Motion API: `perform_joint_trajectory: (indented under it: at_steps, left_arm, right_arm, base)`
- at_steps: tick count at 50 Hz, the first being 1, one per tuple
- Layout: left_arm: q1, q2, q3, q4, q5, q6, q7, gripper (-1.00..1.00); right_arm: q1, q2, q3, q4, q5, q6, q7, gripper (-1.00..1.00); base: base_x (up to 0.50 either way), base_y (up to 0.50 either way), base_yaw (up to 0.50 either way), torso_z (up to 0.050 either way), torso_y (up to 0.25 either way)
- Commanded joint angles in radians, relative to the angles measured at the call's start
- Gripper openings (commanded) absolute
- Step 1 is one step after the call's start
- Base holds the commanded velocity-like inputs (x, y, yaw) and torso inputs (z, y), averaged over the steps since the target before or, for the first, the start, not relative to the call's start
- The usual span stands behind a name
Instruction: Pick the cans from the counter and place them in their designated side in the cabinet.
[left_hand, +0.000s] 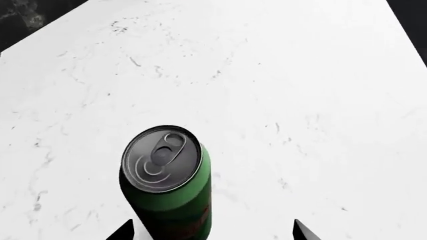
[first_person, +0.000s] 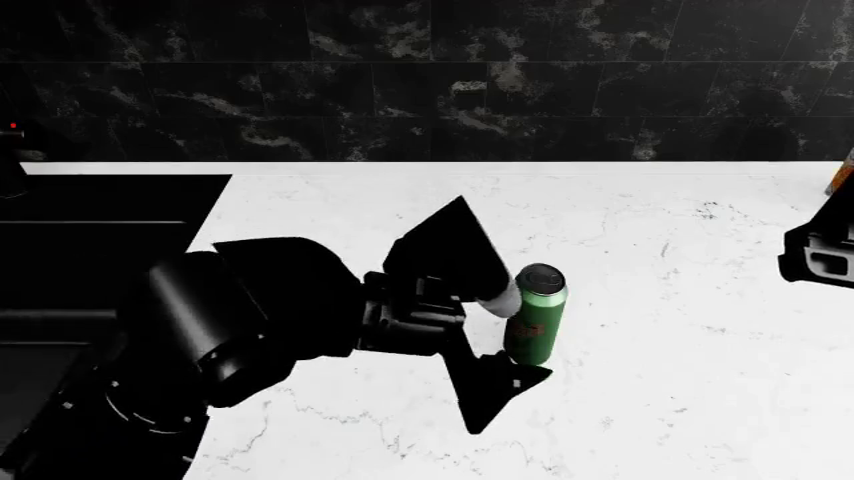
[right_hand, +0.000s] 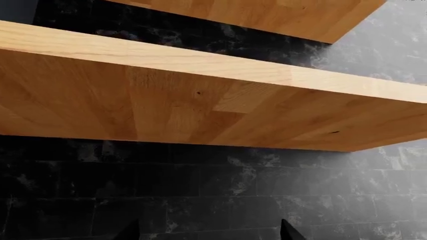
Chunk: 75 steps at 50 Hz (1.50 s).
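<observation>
The tall slim green can (first_person: 538, 315) stands upright on the white marble counter (first_person: 667, 380), right of the sink. My left gripper (first_person: 527, 335) is open with a finger on either side of the can. In the left wrist view the can (left_hand: 170, 185) shows its grey top and a reddish mark. It stands between the fingertips of the left gripper (left_hand: 213, 234), nearer one of them, and the jaws are not closed on it. My right gripper (right_hand: 208, 232) is open and empty, facing wooden cabinet shelves (right_hand: 200, 100). An orange-brown sliver (first_person: 843, 175) at the head view's right edge is unclear.
The black sink (first_person: 107, 230) is set into the counter at the left. Black marbled wall tiles (first_person: 441, 90) run along the back. A black part of my right arm (first_person: 817, 255) shows at the right edge, above the counter.
</observation>
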Motion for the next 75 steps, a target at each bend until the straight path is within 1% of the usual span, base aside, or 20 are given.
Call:
perform_joint_trajectory:
  at_steps: [1,8,19,33,41,42,51,54,60,64,68,75]
  left_arm:
    - [-0.007,0.011,0.028,-0.078,0.009,0.048,0.03,1.0]
    - [-0.019,0.024,0.055,-0.147,0.044,0.092,0.052,1.0]
    - [-0.029,0.054,0.099,-0.207,0.073,0.133,0.078,1.0]
    - [-0.047,0.087,0.145,-0.31,0.114,0.194,0.114,1.0]
    - [-0.043,0.096,0.166,-0.322,0.121,0.204,0.119,1.0]
    - [-0.042,0.096,0.166,-0.324,0.122,0.206,0.118,-1.0]
    - [-0.035,0.093,0.161,-0.355,0.143,0.241,0.095,-1.0]
    - [-0.031,0.089,0.138,-0.353,0.134,0.236,0.074,-1.0]
    - [-0.045,0.054,0.045,-0.277,0.089,0.205,0.009,-1.0]
    - [-0.054,0.01,-0.015,-0.176,0.057,0.175,-0.042,-1.0]
    - [-0.07,-0.029,-0.098,-0.089,0.019,0.153,-0.094,-1.0]
    - [-0.102,-0.072,-0.227,0.006,-0.023,0.143,-0.177,-1.0]
  right_arm:
    - [0.059,0.003,-0.055,0.0,0.007,-0.001,0.008,1.0]
    - [0.099,0.011,-0.097,0.0,0.008,-0.003,0.012,1.0]
    - [0.153,0.028,-0.175,0.0,-0.006,-0.025,0.023,1.0]
    - [0.21,0.028,-0.224,0.0,0.004,-0.02,0.025,1.0]
    - [0.255,0.032,-0.253,0.0,0.016,-0.017,0.02,1.0]
    - [0.26,0.033,-0.257,0.0,0.016,-0.018,0.019,1.0]
    - [0.292,0.042,-0.304,-0.001,0.005,-0.033,0.024,1.0]
    - [0.303,0.043,-0.321,-0.001,0.001,-0.037,0.027,1.0]
    - [0.321,0.042,-0.355,0.0,-0.011,-0.047,0.033,1.0]
    - [0.334,0.045,-0.374,0.0,-0.016,-0.054,0.036,1.0]
    - [0.346,0.04,-0.394,0.002,-0.023,-0.058,0.036,1.0]
    - [0.38,0.019,-0.414,0.0,-0.014,-0.041,0.035,1.0]
  base:
    - [0.0,0.0,0.0,0.0,0.0]
    - [0.0,0.0,0.0,0.0,0.0]
    - [0.0,0.0,0.0,0.0,0.0]
    - [0.0,0.0,0.0,0.0,0.0]
    - [0.0,0.0,0.0,0.0,0.0]
    - [0.0,0.0,0.0,0.0,0.0]
    - [0.0,0.0,0.0,0.0,0.0]
    - [0.0,0.0,0.0,0.0,0.0]
    - [0.0,0.0,0.0,0.0,0.0]
    - [0.0,0.0,0.0,0.0,0.0]
    - [0.0,0.0,0.0,0.0,0.0]
    - [0.0,0.0,0.0,0.0,0.0]
